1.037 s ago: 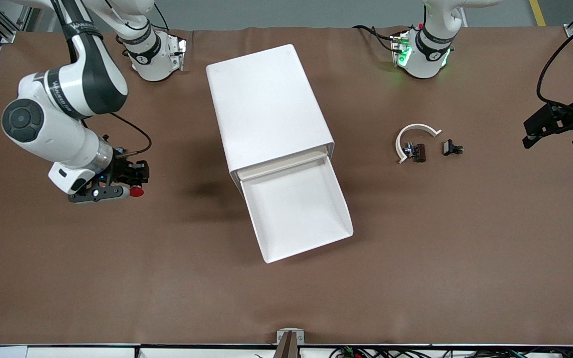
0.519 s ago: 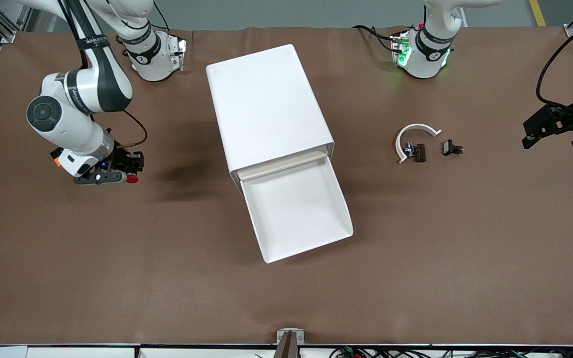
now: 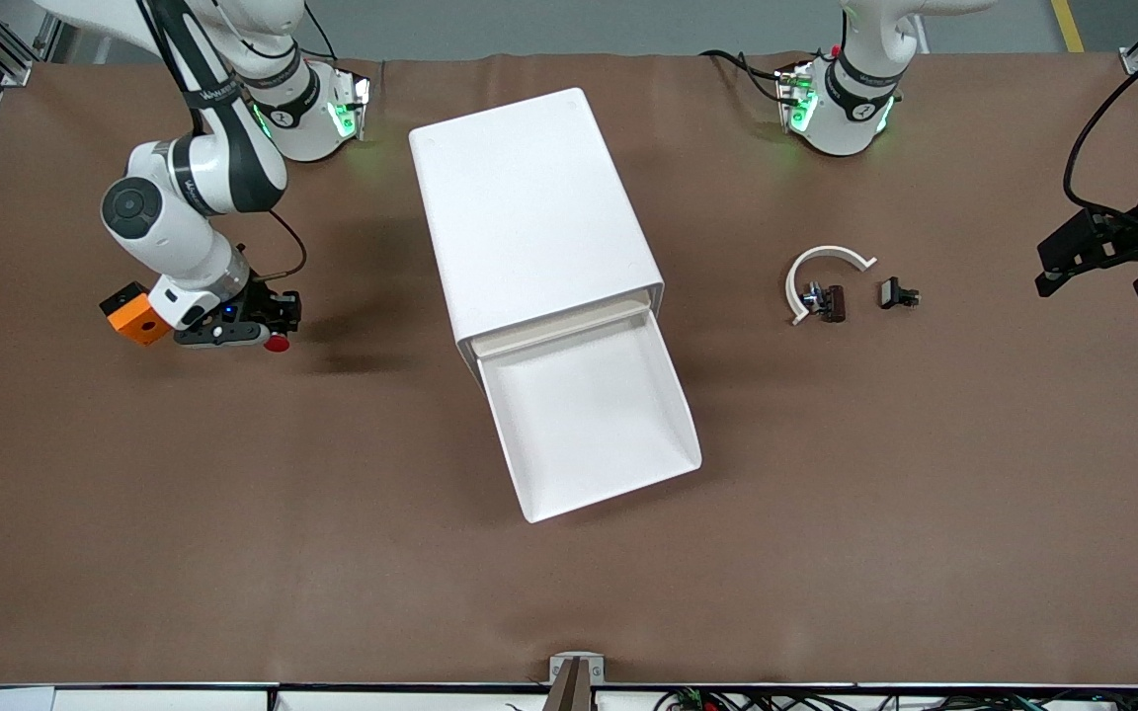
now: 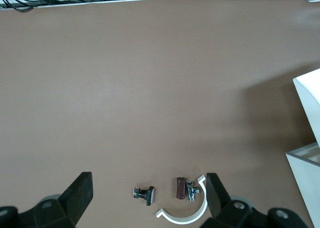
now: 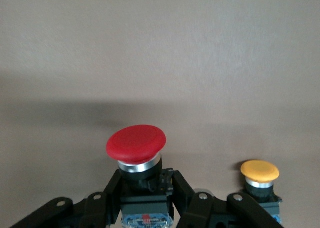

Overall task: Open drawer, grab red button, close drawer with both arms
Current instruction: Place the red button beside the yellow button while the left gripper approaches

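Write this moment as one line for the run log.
drawer: open, tray bare | button: held in right gripper, beside orange block | left gripper: open, waiting at table edge

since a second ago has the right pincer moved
Yes. The right pincer, shut on the red button, moved farther from the front camera, judged against the cabinet.

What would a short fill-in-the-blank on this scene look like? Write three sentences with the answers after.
1. The right gripper is shut on the button with the ____ cap.
2. The drawer of the white cabinet stands ____, and nothing shows in its tray.
3. The left gripper, waiting at the left arm's end of the table, has its fingers ____.

Missing words: red; open; open
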### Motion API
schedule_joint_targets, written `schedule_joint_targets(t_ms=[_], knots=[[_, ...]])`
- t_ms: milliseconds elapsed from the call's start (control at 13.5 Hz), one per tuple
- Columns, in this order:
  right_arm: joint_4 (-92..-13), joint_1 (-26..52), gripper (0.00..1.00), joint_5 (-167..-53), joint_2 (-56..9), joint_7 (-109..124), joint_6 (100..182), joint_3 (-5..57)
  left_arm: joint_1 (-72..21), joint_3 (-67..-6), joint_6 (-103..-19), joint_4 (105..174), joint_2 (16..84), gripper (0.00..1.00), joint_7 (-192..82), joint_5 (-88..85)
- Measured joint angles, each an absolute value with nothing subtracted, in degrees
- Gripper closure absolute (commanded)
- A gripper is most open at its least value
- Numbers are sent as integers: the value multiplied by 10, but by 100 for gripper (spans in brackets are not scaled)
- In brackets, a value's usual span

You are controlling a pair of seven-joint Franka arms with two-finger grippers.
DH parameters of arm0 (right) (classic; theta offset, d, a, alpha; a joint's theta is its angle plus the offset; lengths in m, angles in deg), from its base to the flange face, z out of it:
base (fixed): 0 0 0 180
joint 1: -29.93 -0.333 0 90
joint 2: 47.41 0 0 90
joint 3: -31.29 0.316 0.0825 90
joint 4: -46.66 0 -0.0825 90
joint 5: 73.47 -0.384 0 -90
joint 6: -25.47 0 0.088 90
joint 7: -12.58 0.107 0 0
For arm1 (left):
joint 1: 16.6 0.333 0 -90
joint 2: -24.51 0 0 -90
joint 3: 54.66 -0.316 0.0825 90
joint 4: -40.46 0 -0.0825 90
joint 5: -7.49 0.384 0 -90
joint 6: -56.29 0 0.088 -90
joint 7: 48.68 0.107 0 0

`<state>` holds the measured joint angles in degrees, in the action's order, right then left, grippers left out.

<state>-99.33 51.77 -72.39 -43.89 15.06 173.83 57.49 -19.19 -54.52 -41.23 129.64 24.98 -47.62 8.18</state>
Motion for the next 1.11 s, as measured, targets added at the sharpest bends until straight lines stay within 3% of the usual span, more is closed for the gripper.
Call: schedule_joint_targets(t_ms=[296,741,1111], knots=[[-999,548,100,-724,-410,149,1739,574,-213,-539,-433,1299,290,0,-478,23],[-1001,566,100,-724,-365,148,1741,573,-250,-527,-574,1297,406,0,-506,-24],[-1002,566,100,-724,-350,148,1741,573,-284,-526,-691,1234,515,0,-605,-33]])
